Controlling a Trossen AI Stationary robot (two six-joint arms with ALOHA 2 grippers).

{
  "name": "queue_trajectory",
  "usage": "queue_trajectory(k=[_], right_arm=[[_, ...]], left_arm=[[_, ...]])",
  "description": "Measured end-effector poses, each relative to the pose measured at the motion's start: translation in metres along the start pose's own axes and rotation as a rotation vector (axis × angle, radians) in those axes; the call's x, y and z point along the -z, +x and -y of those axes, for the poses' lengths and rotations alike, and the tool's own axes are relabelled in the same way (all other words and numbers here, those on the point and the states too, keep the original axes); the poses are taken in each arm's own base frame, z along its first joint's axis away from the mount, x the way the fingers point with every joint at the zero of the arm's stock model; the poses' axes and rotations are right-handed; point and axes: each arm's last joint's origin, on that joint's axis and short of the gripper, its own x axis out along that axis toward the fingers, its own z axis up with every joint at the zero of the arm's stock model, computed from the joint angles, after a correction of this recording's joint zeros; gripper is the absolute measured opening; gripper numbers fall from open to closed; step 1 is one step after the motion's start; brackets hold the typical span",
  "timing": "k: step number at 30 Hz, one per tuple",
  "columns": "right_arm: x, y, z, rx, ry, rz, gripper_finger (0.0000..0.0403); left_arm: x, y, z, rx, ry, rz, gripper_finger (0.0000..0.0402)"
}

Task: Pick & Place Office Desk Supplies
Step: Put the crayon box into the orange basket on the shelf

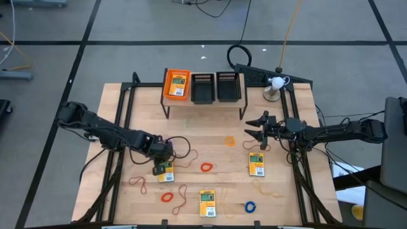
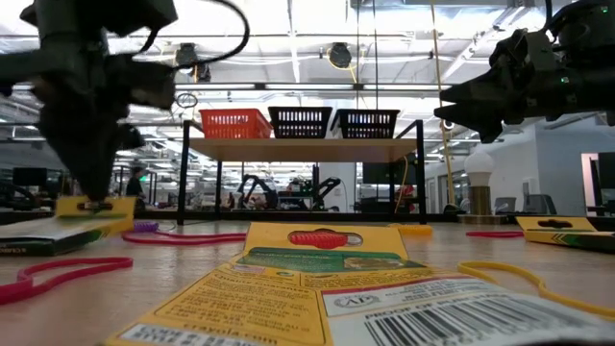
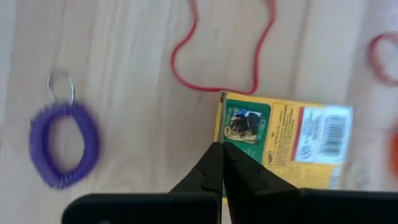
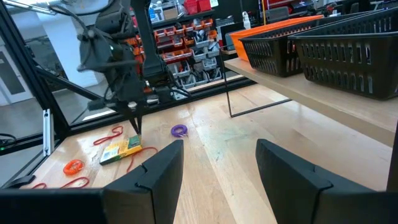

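Note:
My left gripper points down at the table's near left and is shut on a yellow-and-green card box. A purple ring and a looped red band lie beside that box. A second box and a third lie flat on the wood. Another box sits in the orange bin. Red, orange-red, blue and orange rings lie scattered. My right gripper hovers open above the table's right side. My left gripper pinches the box by the edge of its short end between its two fingertips. The fingers come from above, pointing down. In the low view the held end looks slightly raised, and the rest of the box slopes down toward the table.
A rack at the far edge carries an orange bin and two black mesh bins. Thin reddish bands and a tan band lie near the front. A small white lamp stands at the far right.

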Motion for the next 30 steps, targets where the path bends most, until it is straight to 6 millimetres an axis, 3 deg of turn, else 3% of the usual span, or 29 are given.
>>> queue_trajectory(k=[6, 17, 30], right_arm=[[0.000, 0.000, 0.000, 0.000, 0.000, 0.000, 0.0192], [0.000, 0.000, 0.000, 0.000, 0.000, 0.000, 0.0192], [0.000, 0.000, 0.000, -0.003, 0.044, -0.001, 0.0192]], left_arm=[[-0.022, -0.028, 0.013, 0.013, 0.056, 0.032, 0.0000], [-0.058, -0.107, 0.038, -0.140, 0.124, 0.176, 0.0000], [-0.088, -0.183, 0.019, -0.469, 0.129, 0.381, 0.0000]])
